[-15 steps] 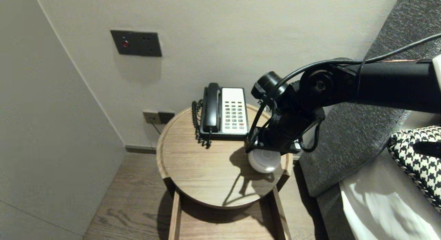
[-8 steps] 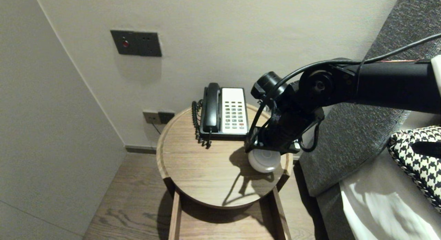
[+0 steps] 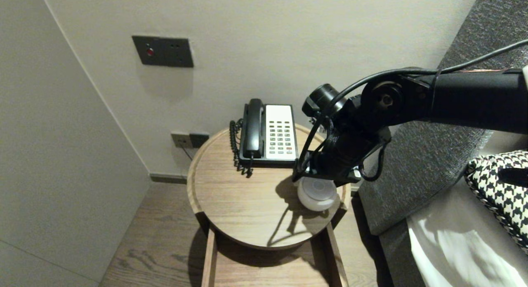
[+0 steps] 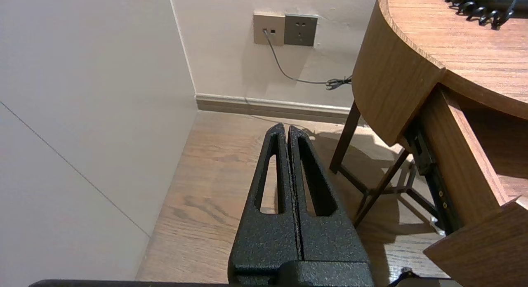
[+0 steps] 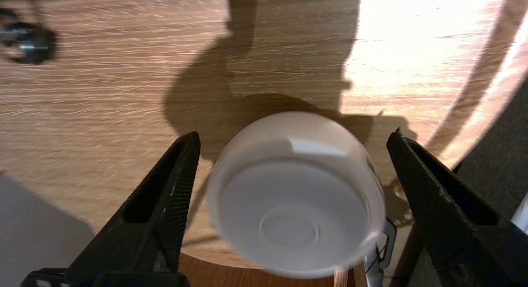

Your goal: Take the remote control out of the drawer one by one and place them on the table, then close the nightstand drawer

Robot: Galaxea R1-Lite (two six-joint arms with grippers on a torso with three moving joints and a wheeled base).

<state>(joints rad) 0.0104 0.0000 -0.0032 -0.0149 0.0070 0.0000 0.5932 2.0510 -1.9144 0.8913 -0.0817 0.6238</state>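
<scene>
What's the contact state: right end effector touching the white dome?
Apart. Right wrist view: right end effector open, tabletop visible on both sides between it and the white dome.

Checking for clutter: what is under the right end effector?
A white round device on the round wooden table, between the open fingers of the right end effector, touching neither. The table beneath is bare wood.

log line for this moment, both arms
right gripper: jaws open, flanking white round object, no contact | object on wooden table near its rim | left gripper: shut, parked beside table
</scene>
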